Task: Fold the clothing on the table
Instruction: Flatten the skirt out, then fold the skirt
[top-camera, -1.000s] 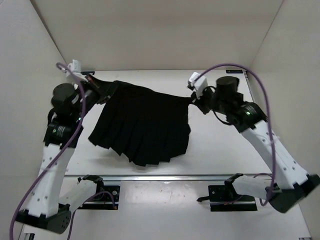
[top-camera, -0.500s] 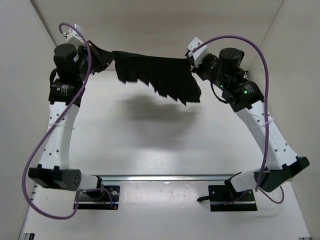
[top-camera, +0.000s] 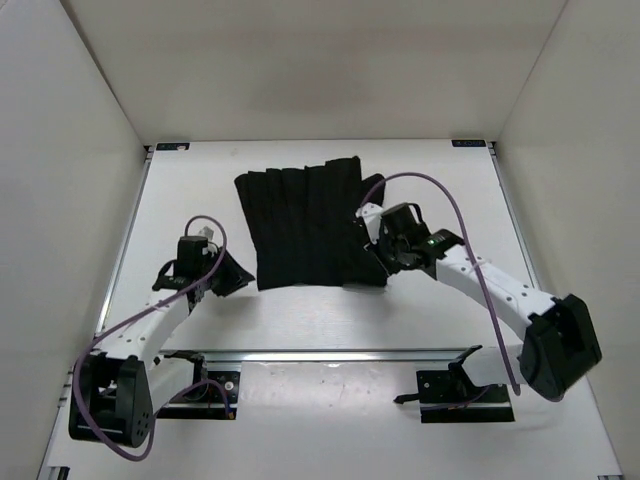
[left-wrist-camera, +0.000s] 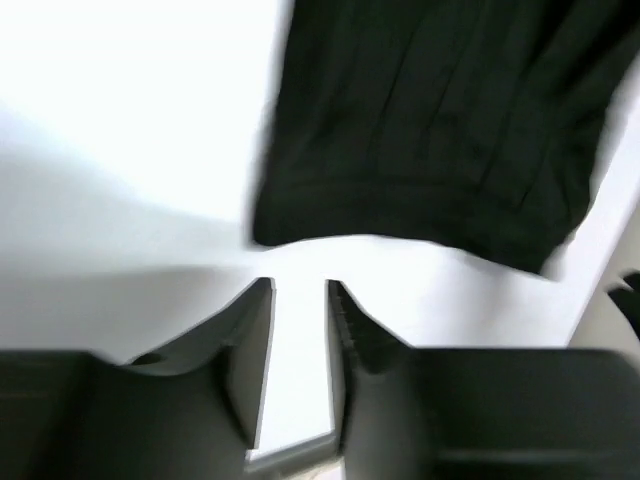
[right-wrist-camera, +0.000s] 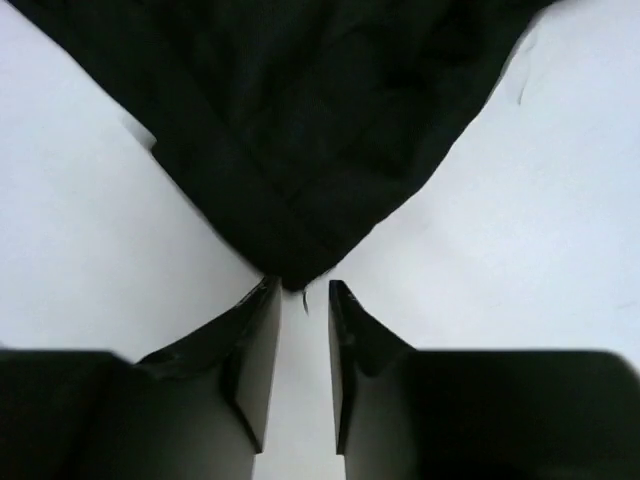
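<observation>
Left gripper and right gripper stand slightly parted, holding nothing. White tabletop carries the black pleated clothing, toward the far middle, its near corners just ahead of each gripper.

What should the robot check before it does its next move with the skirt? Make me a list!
1. Skirt lies flat on the table, pleats straight: not ok, it is rumpled at the far right corner.
2. No part of the skirt hangs over the table's edge: ok.
3. Left claw is empty, with its jaws a little apart and the hem just ahead of them: ok.
4. Right claw is empty, with its jaws a little apart: ok.
5. Right claw is clear of the skirt's corner: cannot tell, the corner reaches right up to its tips.
6. Skirt is already folded over: cannot tell from above.
</observation>
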